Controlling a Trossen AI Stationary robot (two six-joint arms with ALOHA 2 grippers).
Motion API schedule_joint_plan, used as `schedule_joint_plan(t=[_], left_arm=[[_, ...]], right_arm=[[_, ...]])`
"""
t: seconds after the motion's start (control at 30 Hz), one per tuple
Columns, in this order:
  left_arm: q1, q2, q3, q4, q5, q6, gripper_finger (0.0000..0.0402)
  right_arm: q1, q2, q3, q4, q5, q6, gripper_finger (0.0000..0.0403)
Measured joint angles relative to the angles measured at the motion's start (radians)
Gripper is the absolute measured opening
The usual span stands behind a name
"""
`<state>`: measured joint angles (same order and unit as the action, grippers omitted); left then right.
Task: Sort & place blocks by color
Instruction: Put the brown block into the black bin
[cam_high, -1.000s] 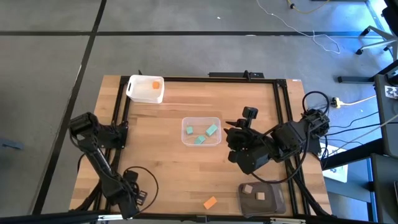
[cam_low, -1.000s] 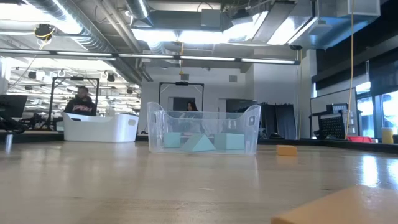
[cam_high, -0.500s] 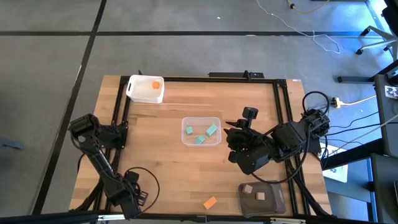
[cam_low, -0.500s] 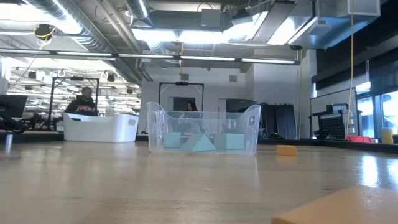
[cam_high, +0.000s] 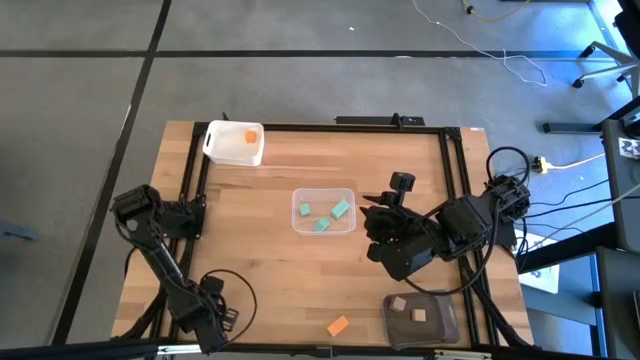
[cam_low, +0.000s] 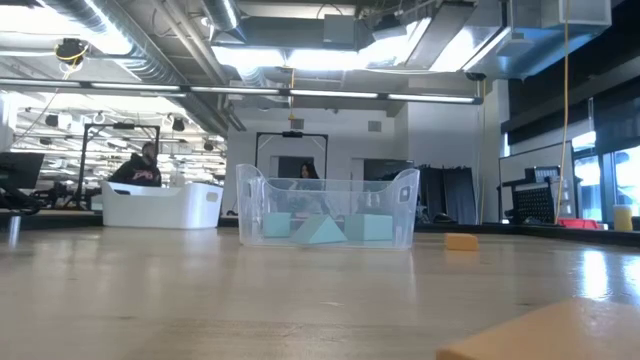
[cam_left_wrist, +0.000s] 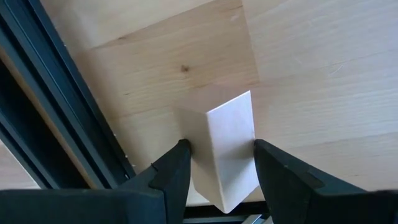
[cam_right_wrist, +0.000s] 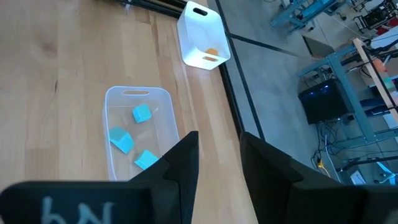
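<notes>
left claw (cam_left_wrist: 217, 163): part open around pale tan block (cam_left_wrist: 225, 149), at table (cam_high: 270, 270) left edge | right claw (cam_right_wrist: 219, 155): narrow gap, empty, near clear tub (cam_high: 323, 211) with three teal blocks (cam_high: 341, 209)

Even, bright overhead light on the table (cam_high: 270, 270) in the high view, shadows soft and short under the arms. Blue cast on the floor far right. Low view: ceiling lights (cam_low: 300, 55) blown out, glare streak on the table at right, near tan block (cam_low: 545, 335) a blurred out-of-focus wedge, clear tub (cam_low: 327, 207) sharp. Left wrist view: pale block (cam_left_wrist: 227, 149) lit one face, other face shaded. Right wrist view: near fingers soft, slight edge stretch.
</notes>
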<state>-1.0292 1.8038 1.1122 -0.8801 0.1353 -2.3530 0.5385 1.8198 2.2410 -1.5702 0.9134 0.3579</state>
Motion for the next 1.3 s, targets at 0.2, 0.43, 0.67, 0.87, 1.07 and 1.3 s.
schedule_joint_plan(t=[0.2,0.43,0.67,0.87,1.07,1.3], left_arm=[[0.005,0.004,0.0,-0.002,-0.009,0.003,0.0165],[0.005,0.008,-0.001,-0.009,-0.015,0.008,0.0165],[0.005,0.008,-0.001,-0.029,-0.04,0.009,0.0165],[0.006,0.02,0.001,-0.029,-0.044,0.009,0.0165],[0.006,0.021,0.001,-0.03,-0.044,0.009,0.0165],[0.001,0.024,0.001,-0.031,-0.064,0.013,0.0165]], right_arm=[[0.0,0.0,0.0,0.002,0.0,0.0,0.012],[0.0,0.0,0.0,0.003,0.0,0.001,0.012],[0.0,0.0,0.0,0.003,0.0,0.001,0.012],[0.0,0.0,0.0,0.003,0.0,0.001,0.012],[0.0,0.0,0.0,0.003,0.0,0.001,0.012],[0.0,0.0,0.0,0.003,0.0,0.001,0.012]])
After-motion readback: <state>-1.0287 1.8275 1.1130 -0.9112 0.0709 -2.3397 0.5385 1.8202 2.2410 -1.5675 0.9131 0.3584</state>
